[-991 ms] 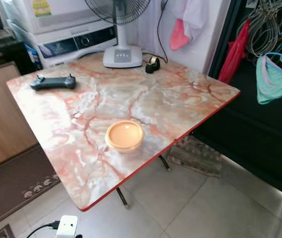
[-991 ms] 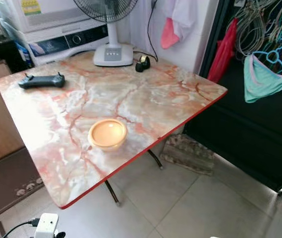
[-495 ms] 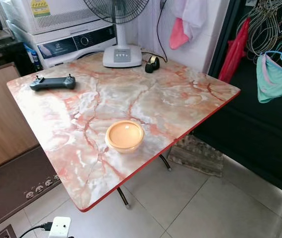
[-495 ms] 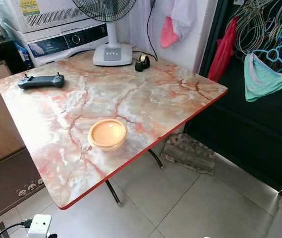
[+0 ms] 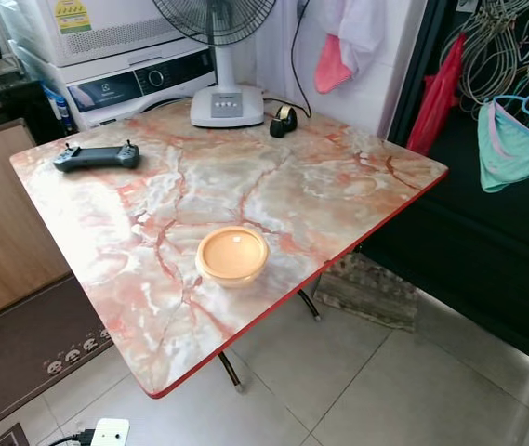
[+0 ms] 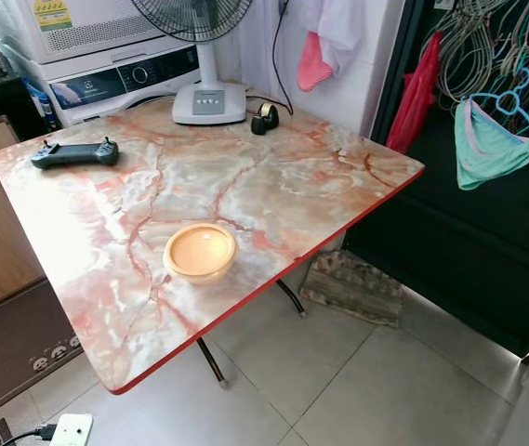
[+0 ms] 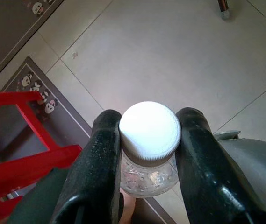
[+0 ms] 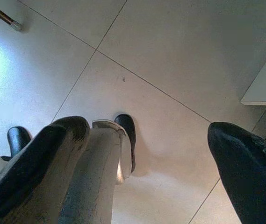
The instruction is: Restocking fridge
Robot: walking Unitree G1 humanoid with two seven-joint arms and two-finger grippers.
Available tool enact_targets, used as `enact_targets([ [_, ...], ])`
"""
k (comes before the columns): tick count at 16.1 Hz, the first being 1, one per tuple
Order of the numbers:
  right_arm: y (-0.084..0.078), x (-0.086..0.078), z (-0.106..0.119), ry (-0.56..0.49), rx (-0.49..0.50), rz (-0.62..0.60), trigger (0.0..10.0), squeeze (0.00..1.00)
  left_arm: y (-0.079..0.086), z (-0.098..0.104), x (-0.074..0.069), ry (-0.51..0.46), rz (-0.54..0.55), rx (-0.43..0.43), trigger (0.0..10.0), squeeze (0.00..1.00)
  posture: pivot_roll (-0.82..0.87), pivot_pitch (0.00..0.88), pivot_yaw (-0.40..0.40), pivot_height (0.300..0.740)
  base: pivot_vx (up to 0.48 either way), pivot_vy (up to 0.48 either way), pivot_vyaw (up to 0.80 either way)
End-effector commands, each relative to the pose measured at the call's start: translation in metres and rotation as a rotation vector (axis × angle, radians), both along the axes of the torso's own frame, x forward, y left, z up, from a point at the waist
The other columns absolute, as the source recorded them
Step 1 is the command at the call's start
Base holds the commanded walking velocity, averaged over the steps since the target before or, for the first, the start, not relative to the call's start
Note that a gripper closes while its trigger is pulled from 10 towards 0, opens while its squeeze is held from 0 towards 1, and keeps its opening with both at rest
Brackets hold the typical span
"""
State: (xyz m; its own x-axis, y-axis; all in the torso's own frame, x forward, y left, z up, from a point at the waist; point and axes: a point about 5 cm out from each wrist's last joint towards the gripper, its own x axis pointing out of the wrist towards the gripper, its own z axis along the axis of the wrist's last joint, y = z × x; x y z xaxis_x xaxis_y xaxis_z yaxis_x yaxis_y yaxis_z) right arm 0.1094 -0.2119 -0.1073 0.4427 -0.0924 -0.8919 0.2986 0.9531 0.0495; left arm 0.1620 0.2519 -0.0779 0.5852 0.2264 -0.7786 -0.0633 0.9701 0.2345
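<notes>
In the left wrist view my left gripper (image 7: 149, 117) is shut on a clear plastic bottle (image 7: 147, 179) with a white screw cap (image 7: 149, 133), one black finger pressing on each side just below the cap. The bottle hangs over the pale floor tiles. My right gripper (image 8: 147, 133) is open with nothing between its fingers; it points down at the tiled floor beside my own leg and foot (image 8: 123, 140). No fridge can be seen in these frames.
A marble-patterned folding table (image 5: 338, 186) stands ahead, carrying an orange lidded bowl (image 5: 232, 255), a black controller (image 5: 97, 156), a fan base (image 5: 227, 104) and a tape dispenser (image 5: 284, 121). A white block with a black plug shows at the bottom left of the head view. Hangers with clothes (image 5: 515, 149) hang right. A red frame (image 7: 25, 158) stands by the left gripper.
The head view has hardly shifted, but the white block sits lower in the frame. Nothing on the table has moved.
</notes>
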Motion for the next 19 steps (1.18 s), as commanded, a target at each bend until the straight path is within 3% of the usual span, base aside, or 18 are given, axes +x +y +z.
enact_targets([
  [1, -0.002, -0.001, 0.0, -0.009, -0.005, -0.024, 10.0, 0.0, 0.001, -0.004, -0.011, 0.03, 0.015, -0.012, 10.0, 0.0, 0.0, 0.0, 0.002, 0.74, 0.0, 0.0, 0.0],
  [2, -0.003, -0.002, 0.0, -0.009, -0.005, -0.022, 10.0, 0.0, 0.006, -0.006, -0.02, 0.047, 0.031, -0.015, 10.0, 0.0, 0.0, 0.0, 0.001, 0.74, 0.0, 0.0, 0.0],
  [7, -0.003, -0.005, -0.001, -0.005, -0.005, -0.018, 10.0, 0.0, 0.018, -0.009, -0.04, 0.085, 0.052, -0.008, 10.0, 0.0, 0.0, 0.0, 0.001, 0.74, 0.0, 0.0, 0.0],
  [15, -0.003, -0.007, -0.001, 0.005, -0.004, -0.021, 10.0, 0.0, -0.008, -0.02, -0.047, 0.12, 0.042, -0.036, 10.0, 0.0, 0.0, 0.0, 0.001, 0.74, -0.03, 0.0, 0.0],
  [19, -0.004, -0.008, -0.001, 0.005, -0.004, -0.02, 10.0, 0.0, -0.023, -0.022, -0.041, 0.112, 0.033, -0.052, 10.0, 0.0, 0.0, 0.0, -0.002, 0.74, -0.252, 0.0, 0.0],
])
